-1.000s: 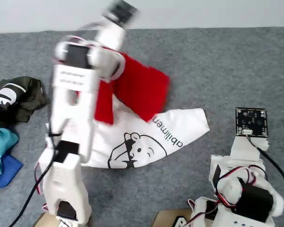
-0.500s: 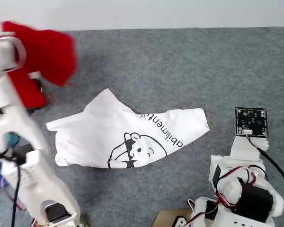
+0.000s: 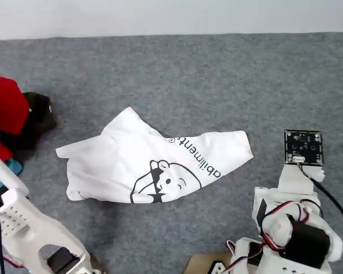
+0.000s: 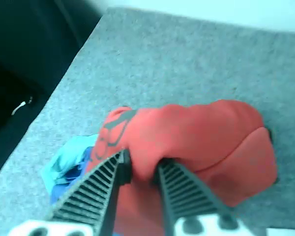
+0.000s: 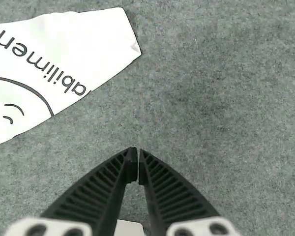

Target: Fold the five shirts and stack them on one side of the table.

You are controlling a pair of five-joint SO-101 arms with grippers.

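Red fabric shirt (image 4: 196,142) clamped in left claw (image 4: 141,164) above bunched side pile (image 3: 39,113); white printed shirt (image 3: 154,162) unfolded on grey tabletop (image 3: 246,80); right claw (image 5: 137,155) together, empty.

Surface: we are seeing the table (image 3: 263,74) lying under a grey carpet-like covering.
Behind: we are making out a pale band (image 3: 171,17), perhaps a wall.

Soft matt cloth red shirt (image 4: 201,132), white shirt (image 3: 114,165), rough felt-like table (image 3: 246,74), ribbed plastic jaws

red shirt (image 3: 4,108): cut off at high view's edge | dark shirt (image 3: 41,113): partly under it
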